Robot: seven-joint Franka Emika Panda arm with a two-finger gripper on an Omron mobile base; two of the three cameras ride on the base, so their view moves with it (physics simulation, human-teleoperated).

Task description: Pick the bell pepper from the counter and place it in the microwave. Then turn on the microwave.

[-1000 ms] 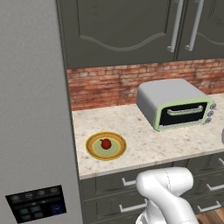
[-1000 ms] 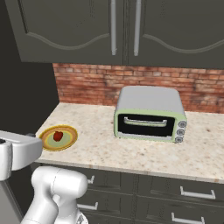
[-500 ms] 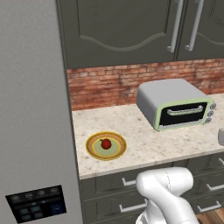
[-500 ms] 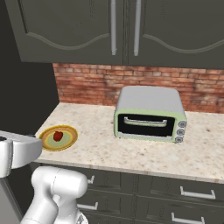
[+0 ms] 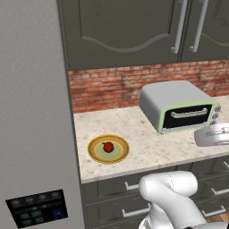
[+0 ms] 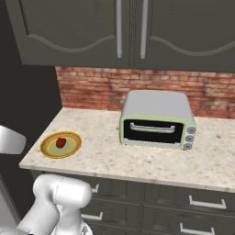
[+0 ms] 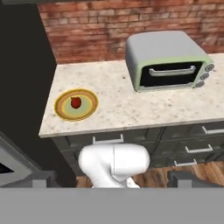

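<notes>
The red bell pepper (image 5: 108, 146) (image 6: 60, 142) (image 7: 76, 103) sits in the middle of a round yellow-green plate (image 5: 95, 155) (image 6: 47, 150) (image 7: 61, 110) near the left end of the beige speckled counter (image 5: 147, 147) (image 6: 137, 158) (image 7: 127, 109). My gripper (image 7: 116, 180) is open, its two dark fingertips (image 7: 43, 177) wide apart with nothing between them. It hangs high and well back from the counter, looking down over the pepper from a distance. The microwave is out of view.
A silver toaster oven with pale-green trim (image 5: 174, 103) (image 6: 156, 119) (image 7: 166, 57) stands on the counter to the pepper's right, against the brick wall. Dark cabinets (image 5: 134, 31) hang above and drawers (image 7: 197, 135) lie below. A tall grey panel (image 5: 31, 112) bounds the counter's left end.
A pale grey piece of my arm has slid further into the right edge of the left base view. The pepper, plate and toaster oven stay put.
</notes>
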